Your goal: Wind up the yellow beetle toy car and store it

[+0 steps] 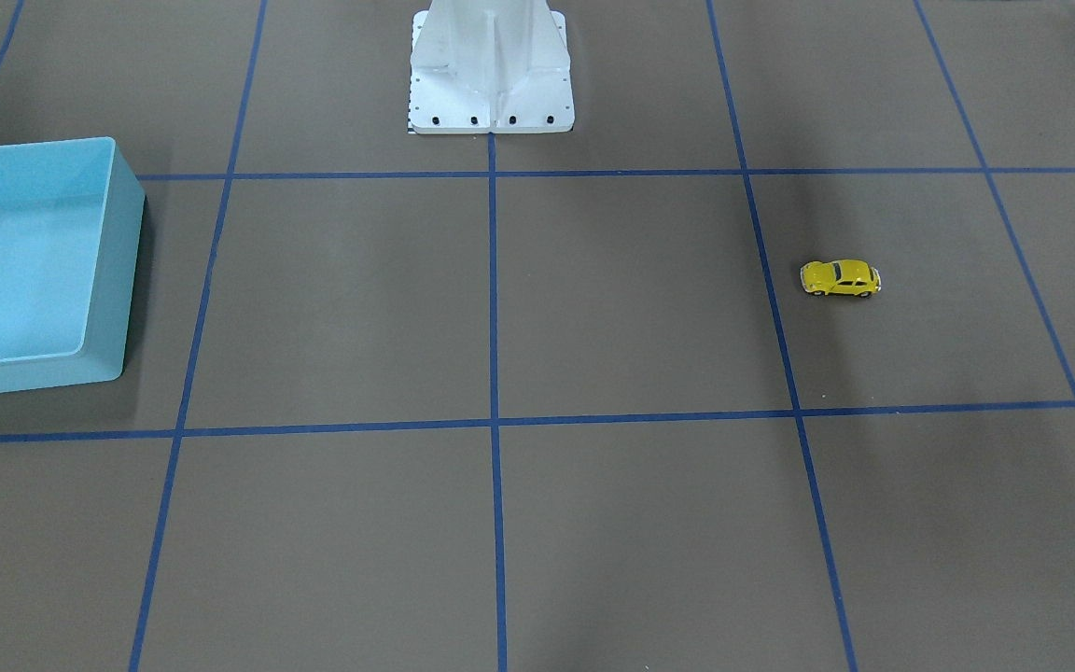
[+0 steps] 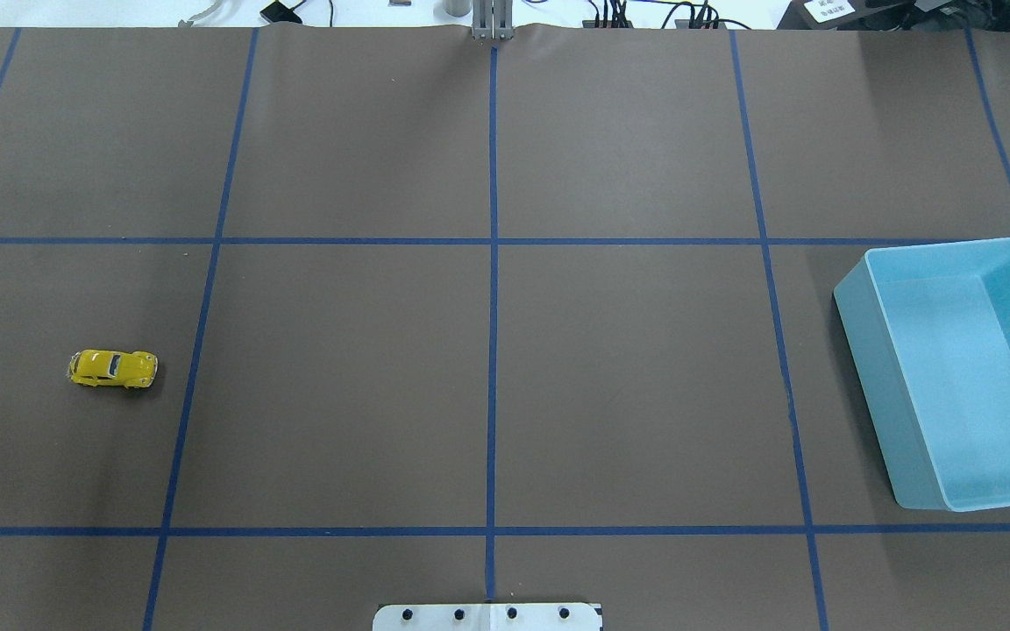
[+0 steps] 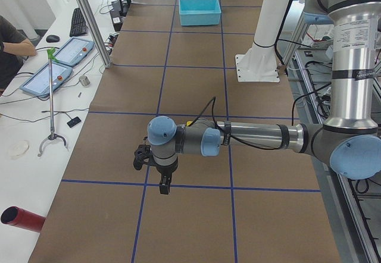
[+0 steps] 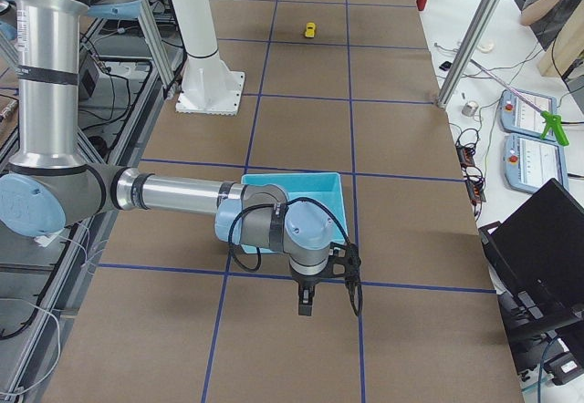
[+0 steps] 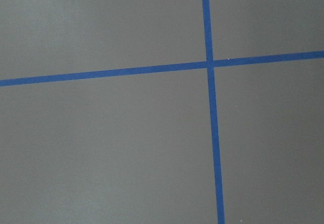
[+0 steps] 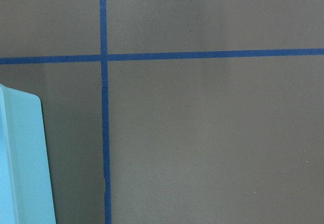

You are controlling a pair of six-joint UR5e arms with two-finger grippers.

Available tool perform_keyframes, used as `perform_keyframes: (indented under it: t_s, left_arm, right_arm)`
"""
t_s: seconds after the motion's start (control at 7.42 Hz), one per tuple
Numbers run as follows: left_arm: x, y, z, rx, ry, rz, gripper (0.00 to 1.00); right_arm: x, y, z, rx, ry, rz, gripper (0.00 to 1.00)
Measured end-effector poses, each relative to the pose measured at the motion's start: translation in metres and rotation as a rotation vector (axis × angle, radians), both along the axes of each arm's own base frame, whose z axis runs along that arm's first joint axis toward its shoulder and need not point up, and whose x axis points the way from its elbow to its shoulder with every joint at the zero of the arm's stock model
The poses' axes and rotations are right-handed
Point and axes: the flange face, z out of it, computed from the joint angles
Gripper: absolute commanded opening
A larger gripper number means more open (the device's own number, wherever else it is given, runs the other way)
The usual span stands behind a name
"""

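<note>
Toy car (image 2: pixel 113 368) far from bin (image 2: pixel 871 386)

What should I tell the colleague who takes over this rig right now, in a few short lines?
Left pincer: above the mat, away from the car; open or shut, cannot tell.
Right pincer: above the mat near the bin; cannot tell either.
Car: on its wheels, robot's left side, untouched.
Bin: right side, empty.
Done: nothing. Left: wind up the car, store it in the bin.
</note>
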Motion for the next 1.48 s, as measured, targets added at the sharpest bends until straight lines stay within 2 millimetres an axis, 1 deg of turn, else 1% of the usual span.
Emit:
perform_keyframes:
  t_s: [0.67, 1.08, 1.48]
  left_arm:
    - [-0.001, 0.006, 0.004, -0.017, 0.008, -0.009, 0.99]
    - [0.006, 0.005, -0.001, -0.017, 0.091, -0.003, 0.99]
    - [0.008, 0.007, -0.010, 0.000, 0.115, 0.004, 0.99]
  right_arm:
    - [0.000, 0.001, 0.002, -0.003, -0.001, -0.001, 1.00]
    - [0.000, 0.001, 0.002, -0.003, 0.000, -0.001, 1.00]
    - [0.000, 0.001, 0.002, -0.005, 0.000, 0.000, 1.00]
